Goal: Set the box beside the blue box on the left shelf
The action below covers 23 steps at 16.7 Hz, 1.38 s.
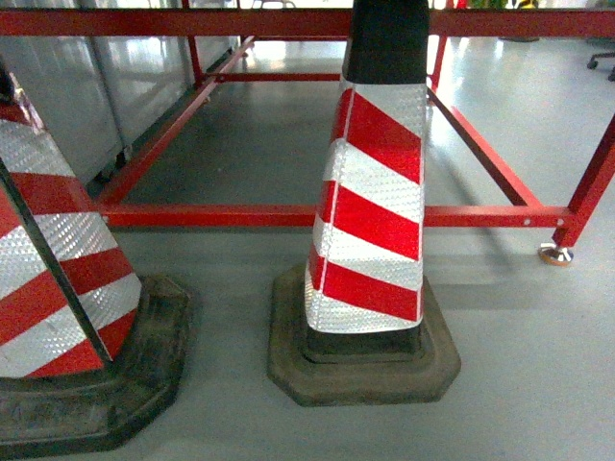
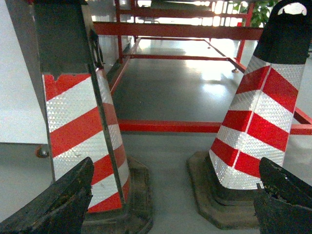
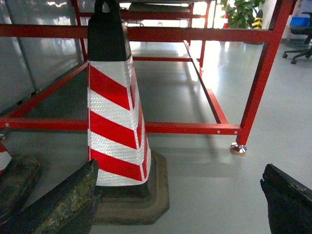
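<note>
Red-and-white striped traffic cones fill nearly everything the robot can see. One cone [image 1: 370,211] stands squarely ahead on its dark rubber base, and a second cone [image 1: 58,288] sits just beside it to the left, cut off by the frame edge. I take them for barriers marking the robot's working area, which would explain why they stand in a row on the grey floor [image 1: 519,384] in front of the red steel frame [image 1: 240,215] rather than out of the way.

Both arms hang low and forward, cameras looking out at floor level. The left gripper [image 2: 170,204] has its jaws spread wide, with nothing between the dark fingers [image 2: 63,200]. The right gripper [image 3: 180,204] is likewise wide apart and empty. That posture reads to me as a resting or travelling pose, not a reach.

The blue crate the task concerns is nowhere in any view, nor is the roller shelf or the other blue box; where they stand I cannot say. The red frame's upper levels are cut off, so whatever it carries is hidden. A bit of blue [image 3: 298,20] shows far off at the right wrist view's top corner, too small to identify.
</note>
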Motion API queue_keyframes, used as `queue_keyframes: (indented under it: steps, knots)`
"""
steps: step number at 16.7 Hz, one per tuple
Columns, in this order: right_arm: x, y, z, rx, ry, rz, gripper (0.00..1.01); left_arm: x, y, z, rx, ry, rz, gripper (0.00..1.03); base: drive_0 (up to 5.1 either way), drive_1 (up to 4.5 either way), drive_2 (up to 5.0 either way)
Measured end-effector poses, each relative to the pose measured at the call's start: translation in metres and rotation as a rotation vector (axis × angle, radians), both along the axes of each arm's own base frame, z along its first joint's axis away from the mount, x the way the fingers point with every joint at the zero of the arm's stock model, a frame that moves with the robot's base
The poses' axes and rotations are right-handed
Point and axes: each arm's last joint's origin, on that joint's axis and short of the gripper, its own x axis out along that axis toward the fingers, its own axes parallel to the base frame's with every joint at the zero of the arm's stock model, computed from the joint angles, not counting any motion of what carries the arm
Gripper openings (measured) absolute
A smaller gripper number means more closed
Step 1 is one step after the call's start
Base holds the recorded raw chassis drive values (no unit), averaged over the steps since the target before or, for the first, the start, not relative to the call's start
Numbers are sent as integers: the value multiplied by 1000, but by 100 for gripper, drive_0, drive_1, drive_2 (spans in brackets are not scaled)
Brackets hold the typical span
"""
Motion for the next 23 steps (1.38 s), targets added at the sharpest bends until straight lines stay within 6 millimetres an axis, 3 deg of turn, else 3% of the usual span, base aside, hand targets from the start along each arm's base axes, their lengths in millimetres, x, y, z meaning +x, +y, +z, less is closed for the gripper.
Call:
queue_keyframes:
  steps: [23]
  knots:
    - [0, 0, 0, 0, 2, 0, 98, 0, 0, 0, 7, 0, -2, 98, 0, 0, 0]
